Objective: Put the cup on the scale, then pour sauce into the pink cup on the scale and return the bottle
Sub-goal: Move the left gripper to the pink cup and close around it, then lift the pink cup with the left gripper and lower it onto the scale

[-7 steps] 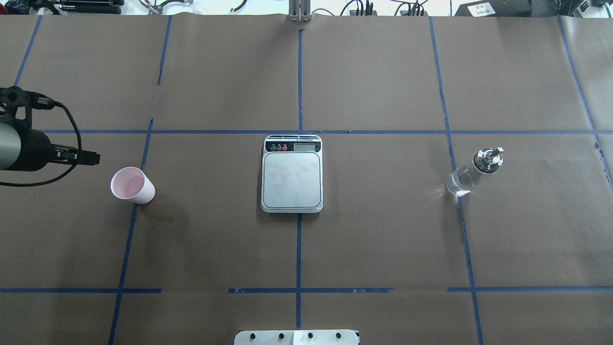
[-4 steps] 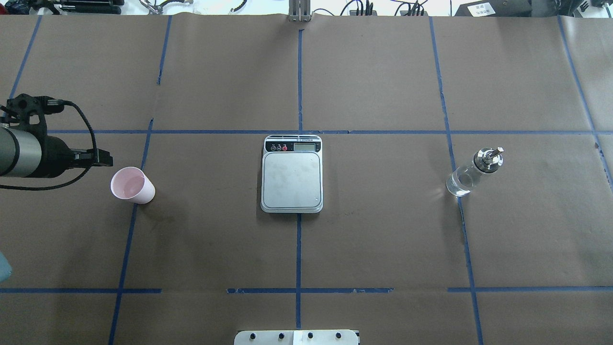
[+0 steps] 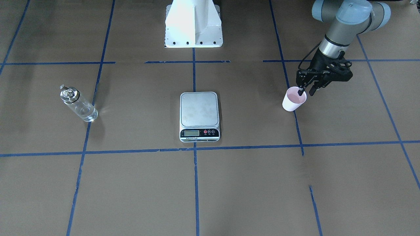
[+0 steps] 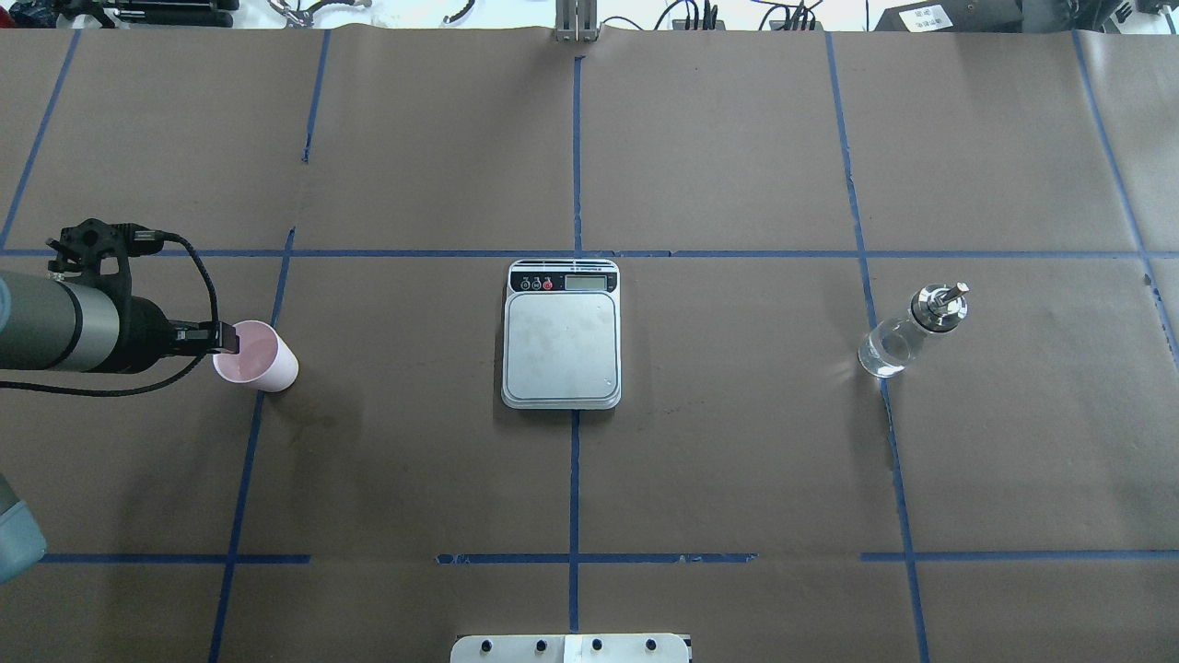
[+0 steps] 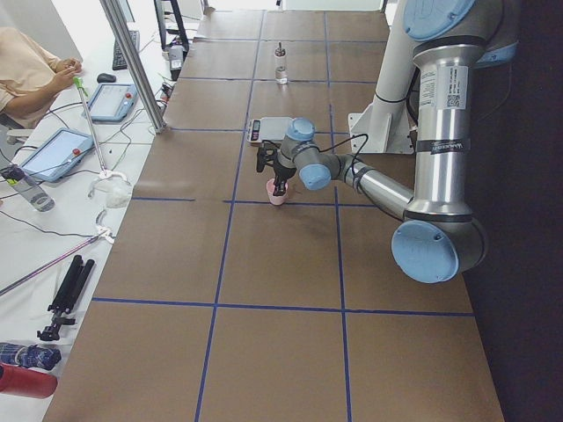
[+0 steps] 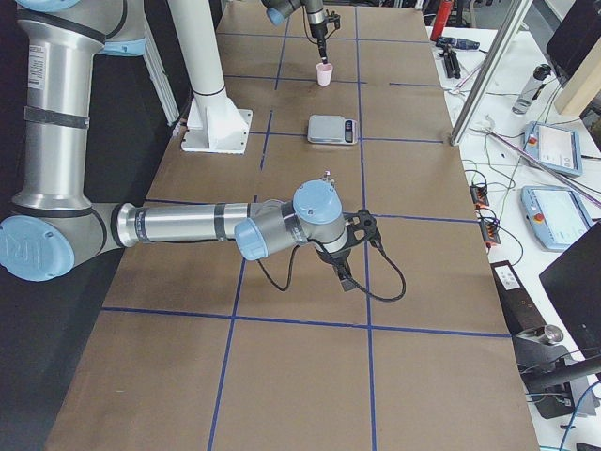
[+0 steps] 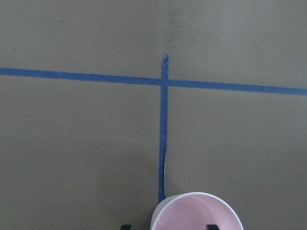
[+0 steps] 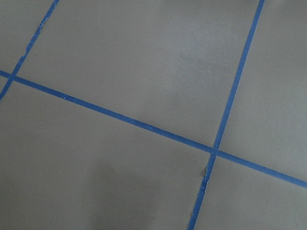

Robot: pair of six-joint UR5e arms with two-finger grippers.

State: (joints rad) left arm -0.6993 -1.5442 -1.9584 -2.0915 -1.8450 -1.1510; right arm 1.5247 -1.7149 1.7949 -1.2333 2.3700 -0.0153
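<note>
Pink cup first: in about 2 seconds the left gripper has swung in to its rim, jaws parted across the wall (1 finger inside, 1 outside) and clamping nothing yet. It stands unmoved, well apart from the scale, and the bottle beyond is untouched, so the pick-up looks imminent. Whether the right gripper is open, I cannot tell.
</note>
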